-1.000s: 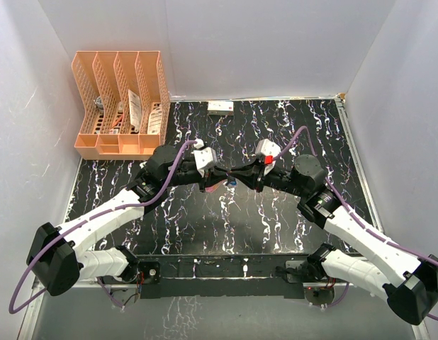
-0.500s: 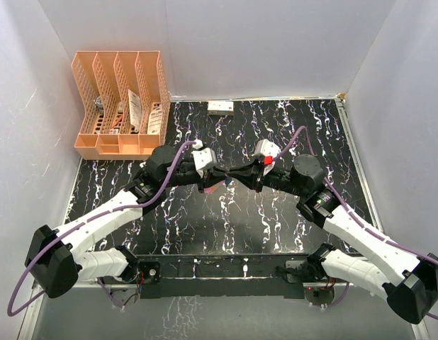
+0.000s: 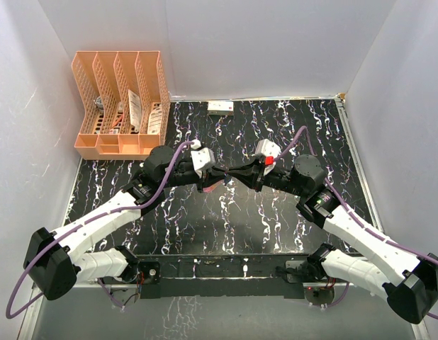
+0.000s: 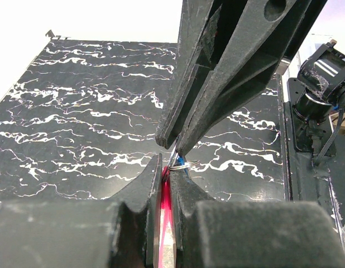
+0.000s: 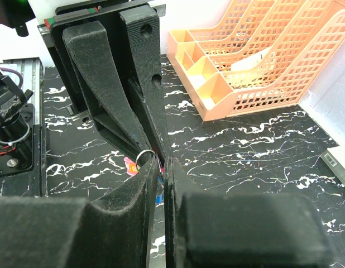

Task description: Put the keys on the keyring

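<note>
Left gripper (image 4: 166,166): clamped on keyring (image 4: 166,204) strap | right gripper (image 4: 172,148): pinched narrow on blue key (image 4: 186,171), at keyring's metal loop

Both arms swung out from their bases to elbows set low and wide at the outer sides, then angled forward and inward, so that the forearms converged on the middle and the two wrists faced each other. The left gripper (image 3: 215,178) pointed to the right and the right gripper (image 3: 232,173) to the left, fingertips meeting almost nose to nose. The left gripper's fingers were clamped on the red strap of the keyring (image 4: 166,207). The right gripper's fingers stood nearly together, only a thin slit between them, their tips right against the left gripper's tips; they pinched the keyring at its metal loop.
</note>
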Controlling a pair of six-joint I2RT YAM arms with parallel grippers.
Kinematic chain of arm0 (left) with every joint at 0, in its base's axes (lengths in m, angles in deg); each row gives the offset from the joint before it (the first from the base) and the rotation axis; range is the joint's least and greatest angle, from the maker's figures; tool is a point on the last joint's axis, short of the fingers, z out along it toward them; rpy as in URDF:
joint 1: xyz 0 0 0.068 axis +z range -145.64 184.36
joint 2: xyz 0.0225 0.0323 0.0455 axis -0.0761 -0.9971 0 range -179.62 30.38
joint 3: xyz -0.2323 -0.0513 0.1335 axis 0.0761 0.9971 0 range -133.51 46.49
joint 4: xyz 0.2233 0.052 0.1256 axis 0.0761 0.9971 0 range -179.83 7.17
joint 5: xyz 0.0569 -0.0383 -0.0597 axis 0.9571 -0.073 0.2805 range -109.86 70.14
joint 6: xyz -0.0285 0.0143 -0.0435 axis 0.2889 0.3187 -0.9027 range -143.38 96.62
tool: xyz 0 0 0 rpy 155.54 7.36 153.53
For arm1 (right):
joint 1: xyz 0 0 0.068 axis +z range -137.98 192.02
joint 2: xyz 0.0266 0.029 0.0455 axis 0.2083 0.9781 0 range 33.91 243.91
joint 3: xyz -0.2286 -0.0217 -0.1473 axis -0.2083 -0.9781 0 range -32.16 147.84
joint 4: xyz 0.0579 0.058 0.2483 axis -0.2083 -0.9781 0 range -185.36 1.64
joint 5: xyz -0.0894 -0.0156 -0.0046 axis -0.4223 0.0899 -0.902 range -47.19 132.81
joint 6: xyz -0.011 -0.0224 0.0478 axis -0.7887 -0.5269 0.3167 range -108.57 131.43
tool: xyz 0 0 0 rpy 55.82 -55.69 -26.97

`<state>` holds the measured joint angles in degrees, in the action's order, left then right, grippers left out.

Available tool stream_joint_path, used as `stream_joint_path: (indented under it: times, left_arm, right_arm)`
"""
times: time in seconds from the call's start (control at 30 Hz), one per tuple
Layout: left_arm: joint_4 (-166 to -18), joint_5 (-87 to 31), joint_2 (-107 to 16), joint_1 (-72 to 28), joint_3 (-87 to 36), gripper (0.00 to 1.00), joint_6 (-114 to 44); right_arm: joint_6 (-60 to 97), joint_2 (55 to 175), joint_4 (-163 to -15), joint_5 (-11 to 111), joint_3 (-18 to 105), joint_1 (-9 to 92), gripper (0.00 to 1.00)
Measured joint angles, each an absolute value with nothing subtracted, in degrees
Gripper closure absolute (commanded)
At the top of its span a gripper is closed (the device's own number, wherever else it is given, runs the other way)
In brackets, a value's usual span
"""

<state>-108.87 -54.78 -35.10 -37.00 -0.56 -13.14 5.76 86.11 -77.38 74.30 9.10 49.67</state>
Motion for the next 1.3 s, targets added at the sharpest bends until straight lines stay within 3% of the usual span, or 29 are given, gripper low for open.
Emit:
stream_joint_path:
  times: [0.73,1.0,1.3]
  left_arm:
    - [-109.53,-53.6,-34.53,-37.0,-0.56,1.0,-14.71]
    - [-109.55,-53.21,-34.29,-37.0,-0.56,1.0,-15.08]
    - [-109.53,-52.7,-33.78,-37.0,-0.56,1.0,-15.13]
  right_arm:
    - [5.76,86.13,-76.11,74.28,9.1,49.69,0.91]
    - [5.76,86.15,-76.09,74.3,9.1,49.69,0.84]
    - [5.78,86.68,-75.67,74.23,9.1,49.78,0.89]
